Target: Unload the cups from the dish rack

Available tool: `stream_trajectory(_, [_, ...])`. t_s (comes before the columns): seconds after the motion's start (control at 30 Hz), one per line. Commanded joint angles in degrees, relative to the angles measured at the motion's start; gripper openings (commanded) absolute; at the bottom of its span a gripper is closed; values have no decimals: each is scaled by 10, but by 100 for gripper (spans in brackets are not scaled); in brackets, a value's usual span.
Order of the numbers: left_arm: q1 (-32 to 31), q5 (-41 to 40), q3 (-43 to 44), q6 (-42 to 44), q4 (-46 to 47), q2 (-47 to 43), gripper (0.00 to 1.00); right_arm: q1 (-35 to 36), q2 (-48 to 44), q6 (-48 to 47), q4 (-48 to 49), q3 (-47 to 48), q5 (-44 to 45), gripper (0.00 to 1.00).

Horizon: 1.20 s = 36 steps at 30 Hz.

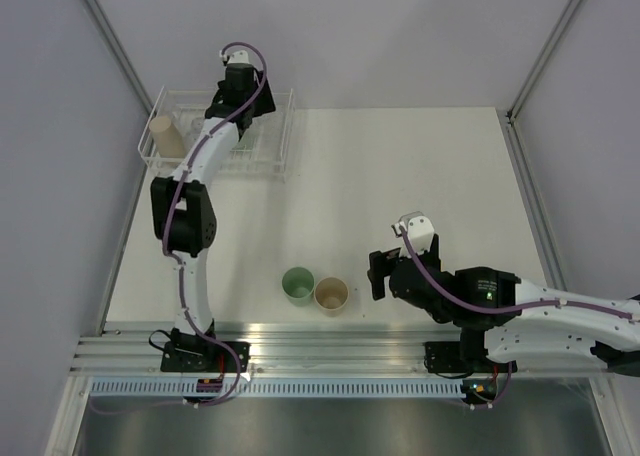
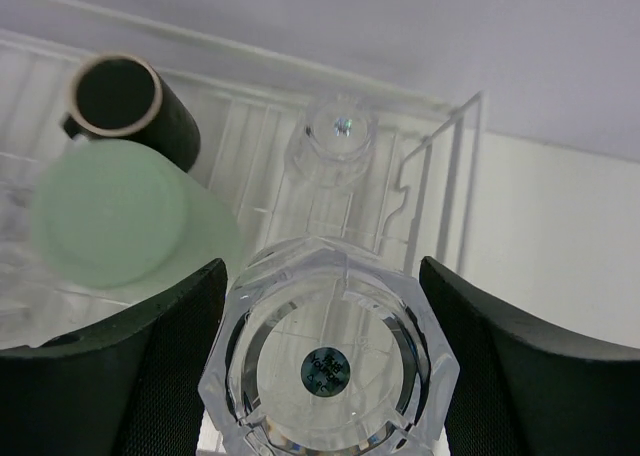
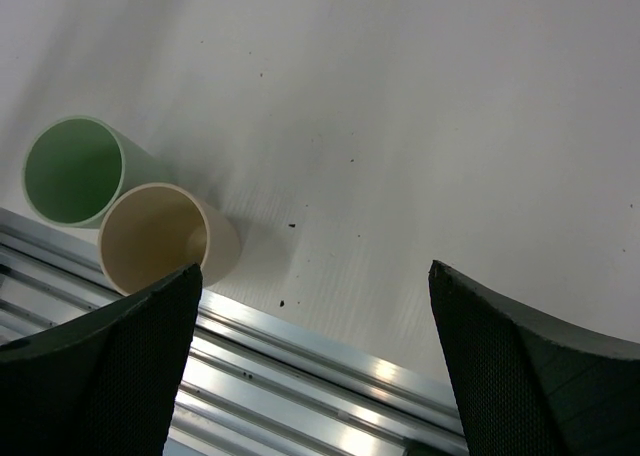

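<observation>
clear faceted plastic tumbler (image 2: 330, 366), lifted above white wire dish rack (image 2: 250, 156), looks pinched by left gripper (image 2: 322, 266); right gripper (image 3: 315, 269) gapes wide, empty, near mint green cup (image 3: 70, 171) and tan cup (image 3: 155, 238).

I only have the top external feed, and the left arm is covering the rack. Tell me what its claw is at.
Observer: The left claw straddles a clear faceted cup, with one finger on each side. I cannot tell whether it is gripping.
Operator: List what sits in the dish rack near it.
Observer: A mint green cup, a black cup beside it, and a second clear cup beyond the first.
Operator: Check the right claw.
Observer: The right claw is open with nothing between its fingers, only bare table beneath.
</observation>
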Motion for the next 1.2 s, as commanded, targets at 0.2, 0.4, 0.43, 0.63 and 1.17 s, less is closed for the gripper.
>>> stream_trajectory(0.2, [-5,-38,-216,-114,137,-330,2,-2,2,-43,92,-13,67,98])
stream_trajectory(0.4, [-5,289,-480,-311,226,-480,2,-8,8,-49,142,-29,191,98])
stream_trajectory(0.43, [-6,333,-522,-338,262,-518,2,-17,8,-68,170,-37,180,98])
stream_trajectory(0.63, [-12,555,-835,-681,801,-584,2,-108,13,-193,388,-115,-8,98])
stream_trajectory(1.17, [-27,595,-1003,-884,1144,-538,2,-224,32,-245,700,-201,-437,98])
